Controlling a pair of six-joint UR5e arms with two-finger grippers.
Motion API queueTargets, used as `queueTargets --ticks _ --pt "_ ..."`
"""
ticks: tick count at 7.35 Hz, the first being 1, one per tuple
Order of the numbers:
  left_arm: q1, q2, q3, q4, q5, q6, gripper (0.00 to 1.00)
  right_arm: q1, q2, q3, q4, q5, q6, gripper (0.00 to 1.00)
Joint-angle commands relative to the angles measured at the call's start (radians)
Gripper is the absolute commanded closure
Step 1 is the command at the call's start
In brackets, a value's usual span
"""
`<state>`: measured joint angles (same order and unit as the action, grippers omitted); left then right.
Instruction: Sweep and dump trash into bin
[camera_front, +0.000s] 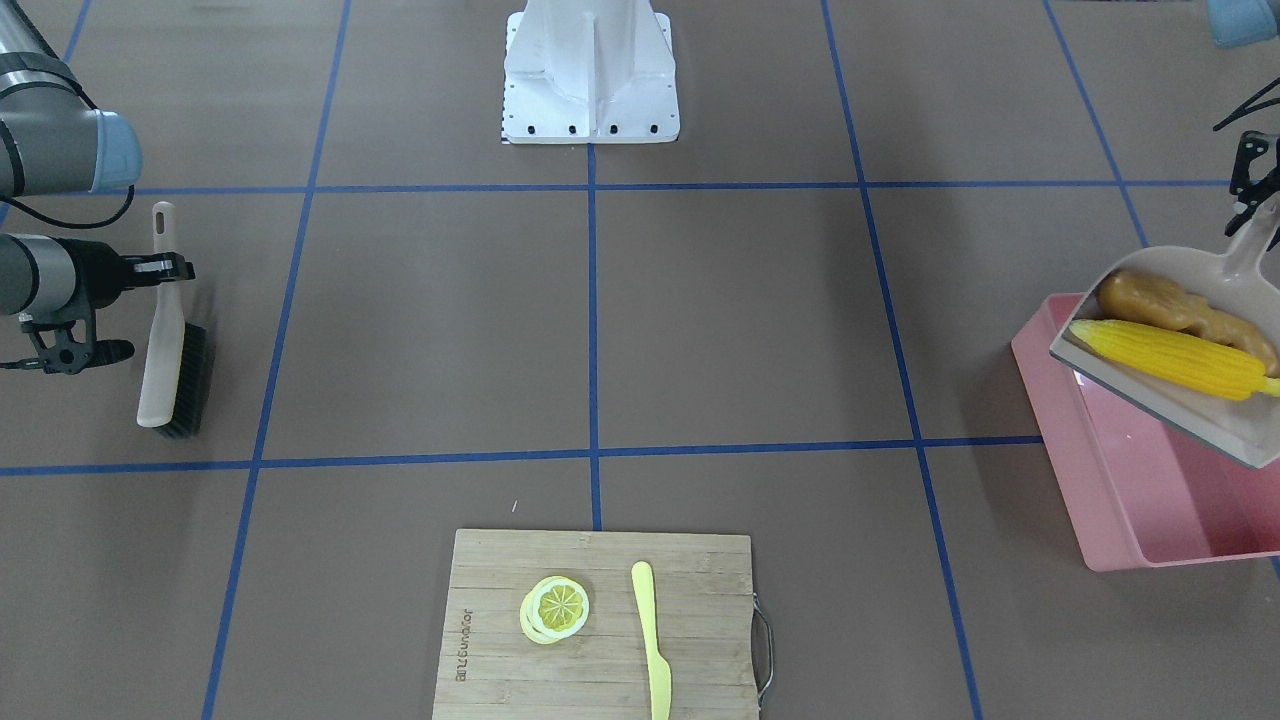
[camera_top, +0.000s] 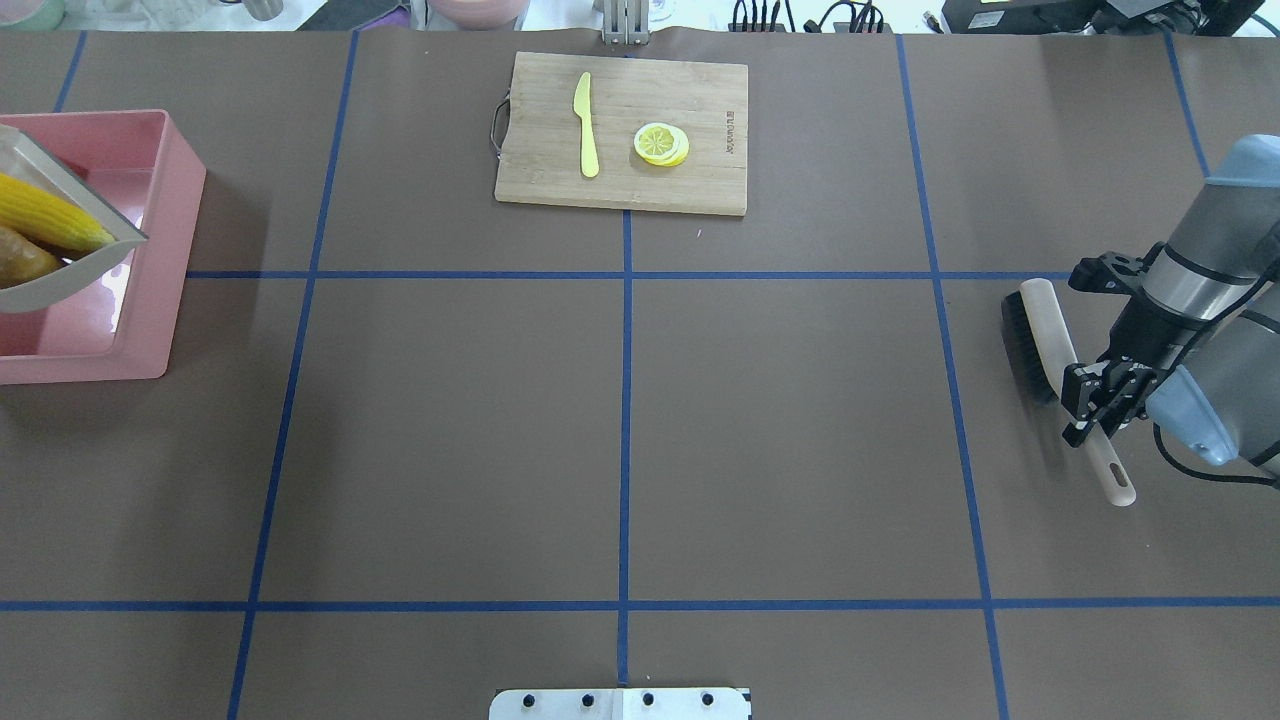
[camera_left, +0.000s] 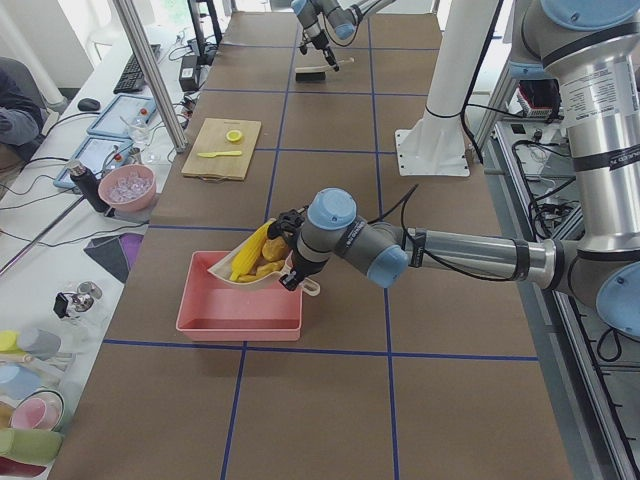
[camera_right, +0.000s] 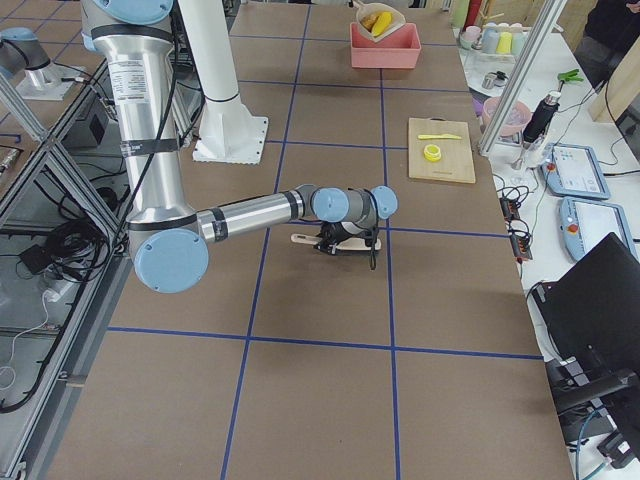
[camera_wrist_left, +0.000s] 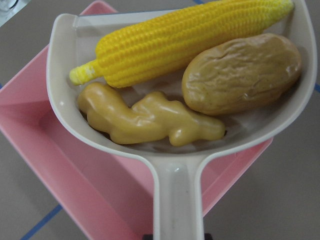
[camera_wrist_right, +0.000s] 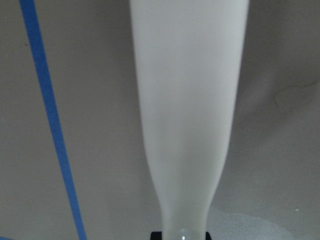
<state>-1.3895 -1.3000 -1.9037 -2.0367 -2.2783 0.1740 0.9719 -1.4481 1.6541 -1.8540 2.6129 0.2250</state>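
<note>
My left gripper is shut on the handle of the beige dustpan and holds it tilted above the pink bin. In the left wrist view the pan holds the yellow corn cob, the brown potato and the tan ginger root. The bin's floor that shows is bare. My right gripper is shut on the pale handle of a brush that lies low at the table's right side, black bristles facing the centre.
A wooden cutting board at the far middle edge carries a lemon slice and a yellow-green plastic knife. The robot's white base stands at the near middle edge. Blue tape lines cross the brown table.
</note>
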Motion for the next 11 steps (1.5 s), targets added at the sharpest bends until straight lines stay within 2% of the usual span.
queueTargets --ticks 1,3,4,5,6,8,10,11 --pt "-0.043 -0.007 -0.027 0.228 0.008 0.106 0.96 -0.001 0.012 -0.004 -0.001 -0.007 0.004 0.13" --pt "-0.052 -0.071 -0.050 0.424 0.032 0.197 0.96 -0.002 0.015 -0.004 -0.001 -0.007 0.004 0.13" --pt "-0.069 -0.108 -0.075 0.541 0.077 0.275 0.96 -0.001 0.015 -0.001 0.001 -0.014 0.002 0.01" --pt "-0.132 -0.166 -0.078 0.659 0.088 0.370 0.97 0.008 0.018 0.009 0.002 -0.013 0.002 0.00" --pt "-0.161 -0.191 -0.077 0.735 0.133 0.442 0.97 0.071 0.044 0.024 0.002 -0.030 0.002 0.00" --pt "-0.157 -0.238 -0.066 0.789 0.210 0.456 0.97 0.218 0.058 0.074 0.001 -0.133 0.000 0.00" --pt "-0.149 -0.283 -0.061 0.832 0.252 0.456 0.97 0.273 0.086 0.113 0.001 -0.343 0.000 0.00" --pt "-0.146 -0.283 -0.066 0.849 0.252 0.472 0.97 0.304 0.086 0.110 0.002 -0.370 0.002 0.00"
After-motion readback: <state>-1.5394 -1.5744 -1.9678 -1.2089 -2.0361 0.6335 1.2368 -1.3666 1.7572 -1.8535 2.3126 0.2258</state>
